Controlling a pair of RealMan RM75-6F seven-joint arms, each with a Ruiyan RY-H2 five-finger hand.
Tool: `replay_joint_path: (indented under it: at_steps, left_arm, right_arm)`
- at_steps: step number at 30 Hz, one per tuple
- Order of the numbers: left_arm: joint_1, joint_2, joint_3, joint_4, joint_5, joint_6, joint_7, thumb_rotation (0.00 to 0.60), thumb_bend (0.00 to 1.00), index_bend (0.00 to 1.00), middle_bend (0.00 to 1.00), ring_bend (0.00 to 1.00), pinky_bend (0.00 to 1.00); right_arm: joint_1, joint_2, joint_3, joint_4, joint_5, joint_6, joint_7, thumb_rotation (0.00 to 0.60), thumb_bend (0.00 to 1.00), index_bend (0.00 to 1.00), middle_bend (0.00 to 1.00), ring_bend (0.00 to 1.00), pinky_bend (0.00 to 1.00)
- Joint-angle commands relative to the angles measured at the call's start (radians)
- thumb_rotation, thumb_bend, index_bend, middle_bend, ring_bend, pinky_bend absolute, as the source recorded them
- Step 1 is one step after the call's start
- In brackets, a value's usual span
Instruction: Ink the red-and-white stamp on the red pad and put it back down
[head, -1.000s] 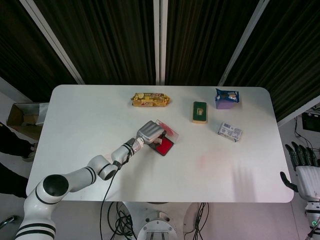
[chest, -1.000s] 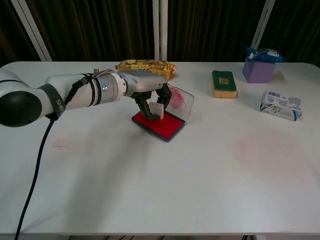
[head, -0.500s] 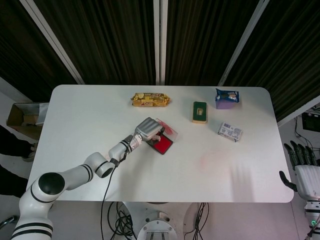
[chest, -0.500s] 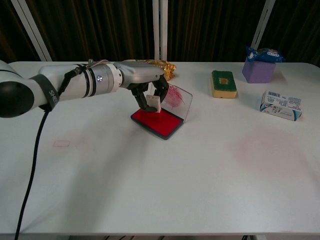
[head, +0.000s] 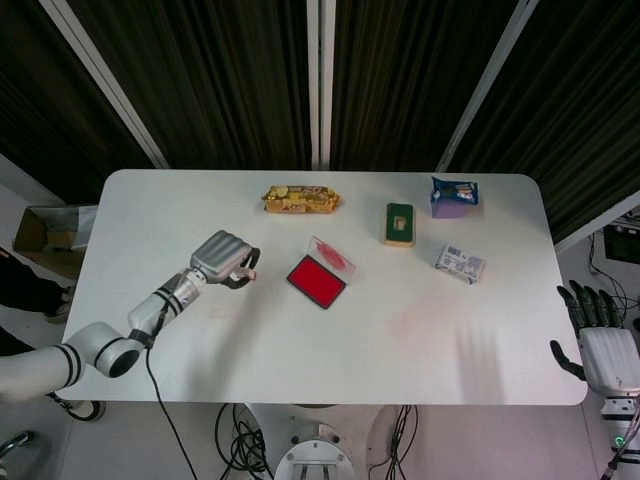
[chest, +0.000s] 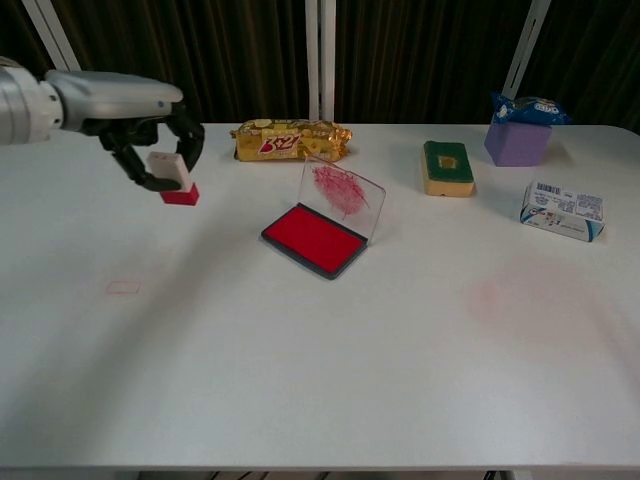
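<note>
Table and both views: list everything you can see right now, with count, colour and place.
stamp: 1, red and white, far left, in the left hand's fingers
ink pad: 1, red, clear lid up, centre
snack pack: 1, yellow, back centre
sponge: 1, green on yellow, back right
purple box: 1, blue packet on top, far back right
small carton: 1, white and blue, right
table: 1, white
left hand: grips stamp
right hand: off table's right edge, fingers apart

A white table (head: 500, 350) stands before dark pleated curtains (head: 230, 70) crossed by white poles (head: 318, 80).
</note>
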Motion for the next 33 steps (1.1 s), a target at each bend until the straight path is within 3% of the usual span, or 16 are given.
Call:
replay_joint_path:
  at_steps: [1,10,33]
  left_arm:
    - [0.126,0.05,0.099,-0.056,0.015,0.108,0.051,0.6,0.45,0.58,0.56,1.0,1.0]
    - [0.246,-0.034,0.12,0.047,0.013,0.201,-0.027,0.6,0.45,0.57,0.55,1.0,1.0]
    - [0.239,-0.144,0.111,0.155,0.106,0.149,-0.074,0.6,0.44,0.54,0.53,1.0,1.0]
  right_arm:
    - [0.005,-0.009,0.001,0.004,0.003,-0.005,-0.006,0.6,0.26,0.0,0.0,0.0,0.0]
    - [0.002,-0.004,0.0,-0.006,0.005,0.0,-0.021,0.6,0.26,0.0,0.0,0.0,0.0]
    - [-0.003,-0.011,-0.004,0.011,0.019,-0.008,-0.009,0.6,0.26,0.0,0.0,0.0,0.0]
